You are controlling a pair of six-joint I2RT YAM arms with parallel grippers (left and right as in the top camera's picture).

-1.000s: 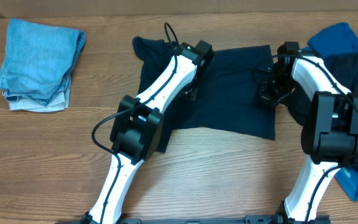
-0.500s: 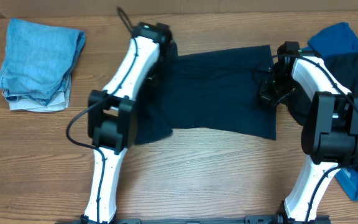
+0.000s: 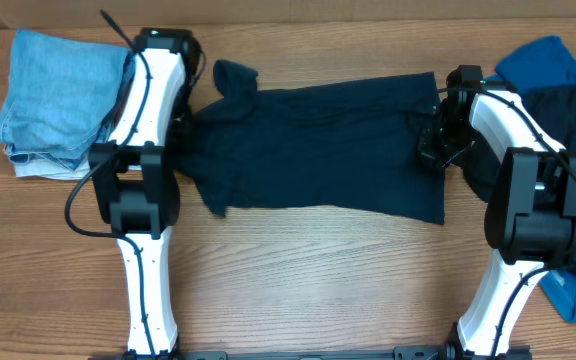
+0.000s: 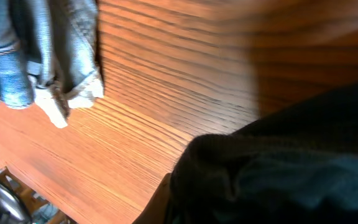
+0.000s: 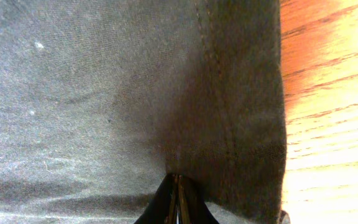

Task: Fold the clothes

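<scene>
the dark shirt (image 3: 318,140) lies stretched between the left pincer (image 3: 181,128) and the right pincer (image 5: 176,198), both pressed together and pinching an end of it, though the left grip is partly hidden. this looks like the smoothing step; next, one end should be lifted over toward the other pincer. the wooden table (image 3: 318,285) has a pale blue pile (image 3: 63,100) just beside the left pincer and more clothes (image 3: 558,85) behind the right one.

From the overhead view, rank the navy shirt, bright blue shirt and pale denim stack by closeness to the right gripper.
1. navy shirt, under the right gripper, pinched in its jaws.
2. bright blue shirt, back right.
3. pale denim stack, far left.
</scene>
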